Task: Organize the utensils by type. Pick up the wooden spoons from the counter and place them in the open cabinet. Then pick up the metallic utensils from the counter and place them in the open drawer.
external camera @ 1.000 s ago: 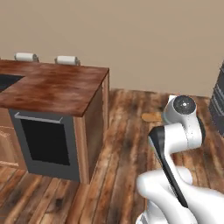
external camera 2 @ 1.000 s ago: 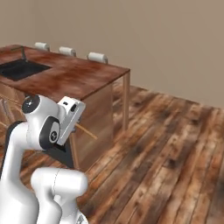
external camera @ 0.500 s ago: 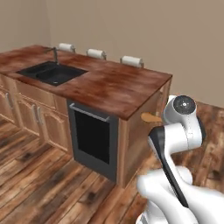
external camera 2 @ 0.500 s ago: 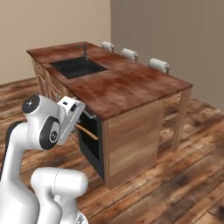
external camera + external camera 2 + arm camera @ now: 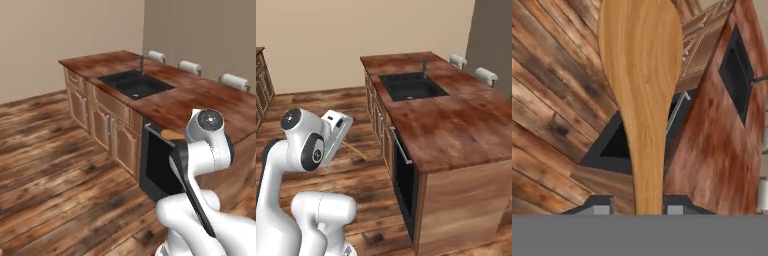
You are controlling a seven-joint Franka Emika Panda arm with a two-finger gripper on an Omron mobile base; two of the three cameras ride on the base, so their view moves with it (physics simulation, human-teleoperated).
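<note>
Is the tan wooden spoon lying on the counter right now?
No, the light tan wooden spoon is clamped between the gripper's fingers, with the wood floor behind it.

The light tan wooden spoon [image 5: 643, 95] is off the dark reddish-brown counter [image 5: 456, 125], its straight handle clamped between the fingers of the gripper [image 5: 634, 206], its bowl pointing away over the floor.

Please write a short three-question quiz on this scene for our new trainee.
1. True or false: the gripper holds the wooden spoon.
2. What is sunk into the counter? A) sink B) toaster C) drawer
3. Fill in: the floor is made of ____ planks.

Key: 1 true; 2 A, the sink; 3 wooden.
</note>
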